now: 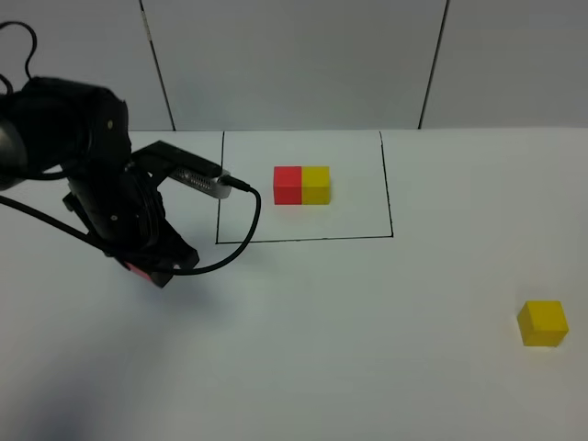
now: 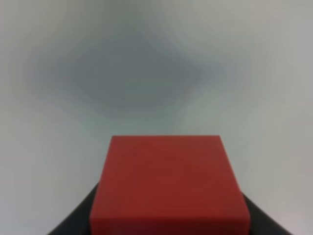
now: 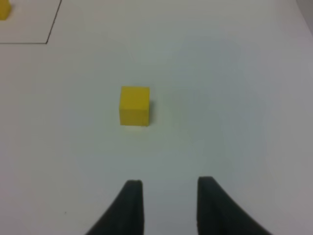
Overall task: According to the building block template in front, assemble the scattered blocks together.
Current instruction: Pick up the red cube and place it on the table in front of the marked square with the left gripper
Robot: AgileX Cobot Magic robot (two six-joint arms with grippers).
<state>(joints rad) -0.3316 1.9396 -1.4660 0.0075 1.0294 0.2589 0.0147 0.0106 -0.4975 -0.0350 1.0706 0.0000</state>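
1. The left gripper (image 1: 152,268) is on the left side of the white table (image 1: 349,367), just outside the black-outlined rectangle (image 1: 303,238). Its jaws are clamped on a red block (image 2: 168,186). That block is clear of the table.
2. Inside the rectangle sits the template (image 1: 301,185), made of 1 red cube (image 1: 288,185) and 1 yellow cube (image 1: 315,184), touching side by side.
3. A loose yellow block (image 1: 542,322) lies alone on the table's right side, well apart from the rectangle.
4. The right gripper (image 3: 168,193) is spread wide with nothing between its fingers, and the yellow block lies ahead of it, untouched.
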